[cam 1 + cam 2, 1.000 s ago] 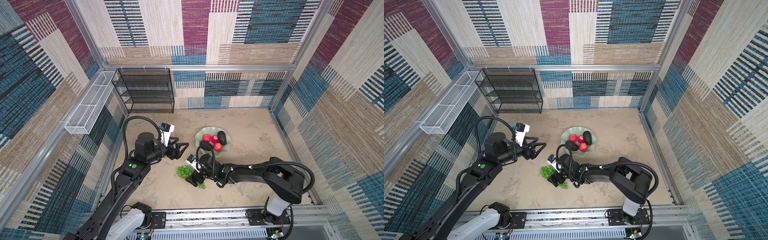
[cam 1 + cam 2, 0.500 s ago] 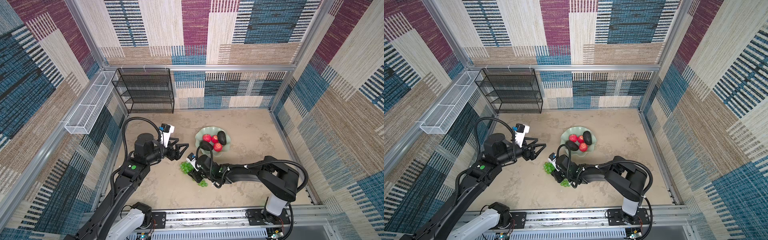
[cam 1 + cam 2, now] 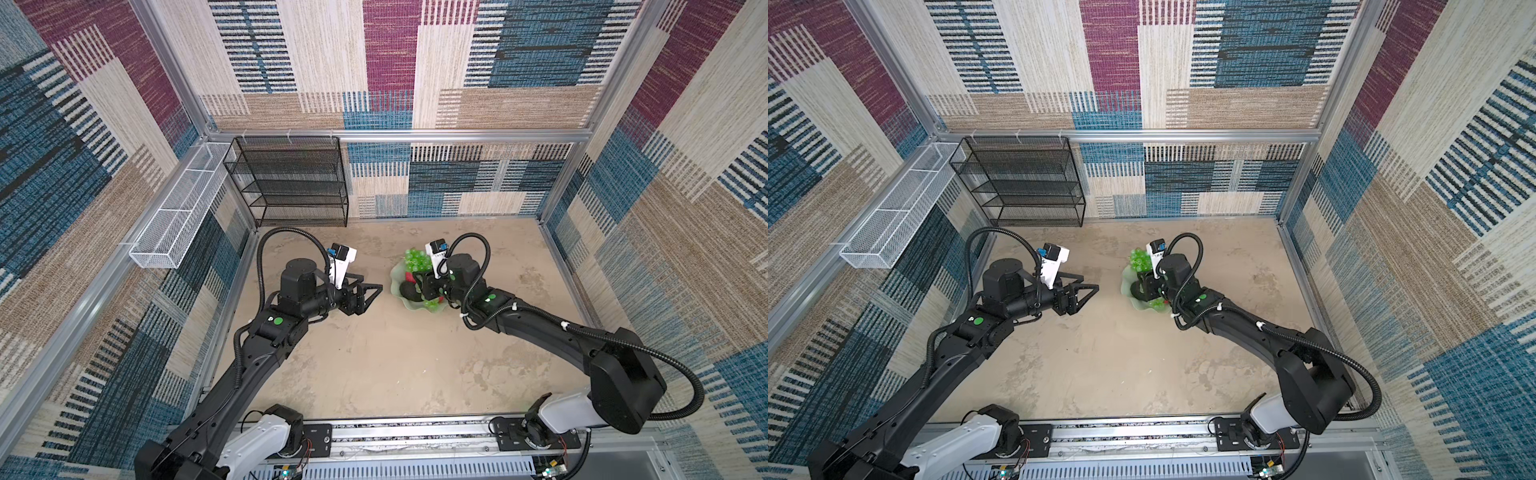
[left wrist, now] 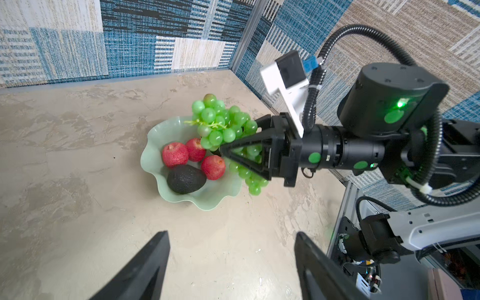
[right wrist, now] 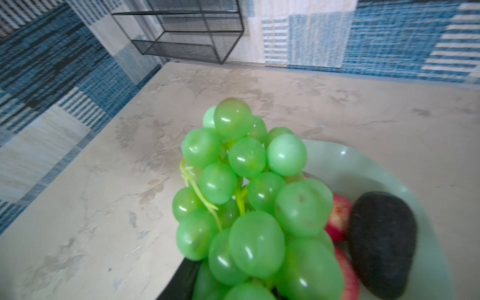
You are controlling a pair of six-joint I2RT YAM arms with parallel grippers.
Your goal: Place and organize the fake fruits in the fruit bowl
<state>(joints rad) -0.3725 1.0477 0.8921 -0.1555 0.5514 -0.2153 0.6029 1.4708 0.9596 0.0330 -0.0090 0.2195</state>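
Observation:
The pale green fruit bowl (image 4: 150,145) (image 3: 409,308) (image 3: 1126,286) stands on the beige table. It holds three red apples (image 4: 175,154) (image 4: 195,149) (image 4: 213,167) and two dark avocados (image 4: 185,179) (image 5: 381,244). My right gripper (image 4: 237,137) (image 3: 419,282) is opening around the green grapes (image 4: 220,122) (image 5: 246,194) (image 3: 415,259) (image 3: 1139,259) and holds the bunch above the bowl's near side. One end of the bunch sticks up and the other hangs over the rim. My left gripper (image 4: 231,233) (image 3: 374,282) (image 3: 1090,282) is open and empty, just left of the bowl and pointing at it.
A black wire shelf rack (image 3: 291,183) stands against the back wall at the left. A white wire basket (image 3: 178,224) hangs on the left wall. The arms' base rail (image 3: 395,432) runs along the front edge. Patterned walls enclose the table.
My right gripper has shut on the grapes, which lay on the table in front of the bowl, and has carried them up over the bowl. The left arm has barely moved.

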